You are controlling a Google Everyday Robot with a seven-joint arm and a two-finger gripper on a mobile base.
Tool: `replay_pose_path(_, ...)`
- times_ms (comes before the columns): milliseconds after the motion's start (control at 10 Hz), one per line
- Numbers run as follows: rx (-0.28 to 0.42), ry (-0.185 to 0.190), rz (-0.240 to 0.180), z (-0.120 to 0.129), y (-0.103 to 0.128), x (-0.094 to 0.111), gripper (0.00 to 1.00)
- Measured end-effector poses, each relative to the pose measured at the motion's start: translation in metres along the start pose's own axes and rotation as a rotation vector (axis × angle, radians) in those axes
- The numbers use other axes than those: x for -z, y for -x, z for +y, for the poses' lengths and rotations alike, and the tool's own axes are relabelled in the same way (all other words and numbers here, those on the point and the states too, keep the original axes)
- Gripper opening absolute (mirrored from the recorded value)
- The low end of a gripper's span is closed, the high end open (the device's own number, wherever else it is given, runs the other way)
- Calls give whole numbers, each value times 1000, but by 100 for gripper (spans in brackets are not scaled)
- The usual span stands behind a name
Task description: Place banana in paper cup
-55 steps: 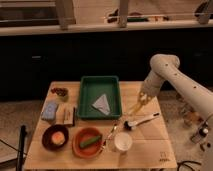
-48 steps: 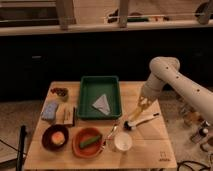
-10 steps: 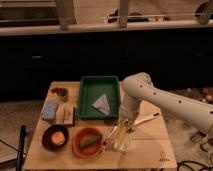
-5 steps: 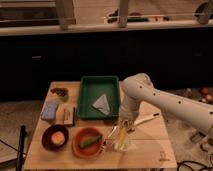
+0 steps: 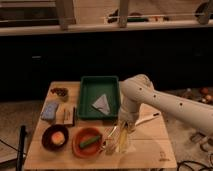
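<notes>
My gripper (image 5: 121, 133) hangs at the end of the white arm (image 5: 150, 97), low over the front middle of the wooden table (image 5: 150, 150). The paper cup (image 5: 121, 145) stands right under it, pale and partly covered by the gripper. The banana (image 5: 110, 135) shows as a slender pale yellow shape at the cup's middle, right under the gripper fingers. I cannot tell whether it is held or whether it rests in the cup.
An orange bowl (image 5: 79, 148) holds a green stick-shaped vegetable (image 5: 90, 142). A dark bowl (image 5: 54, 138), a blue sponge (image 5: 50, 111) and a small container of dark red bits (image 5: 60, 92) lie at the left. A green tray (image 5: 100, 87) with pale cloth (image 5: 102, 103) is behind. A white utensil (image 5: 147, 119) lies right.
The arm has swung from the table's right side to the front middle, over the cup. In the last second it has barely moved.
</notes>
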Motion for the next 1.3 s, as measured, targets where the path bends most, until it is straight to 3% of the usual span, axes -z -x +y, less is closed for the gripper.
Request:
replay_pose_path(100, 5, 3, -4, 1, 3, 0, 10)
replay_pose_path(800, 44, 16, -16, -1, 13, 5, 77)
replay_pose_path(1300, 50, 18, -15, 0, 8, 8, 78)
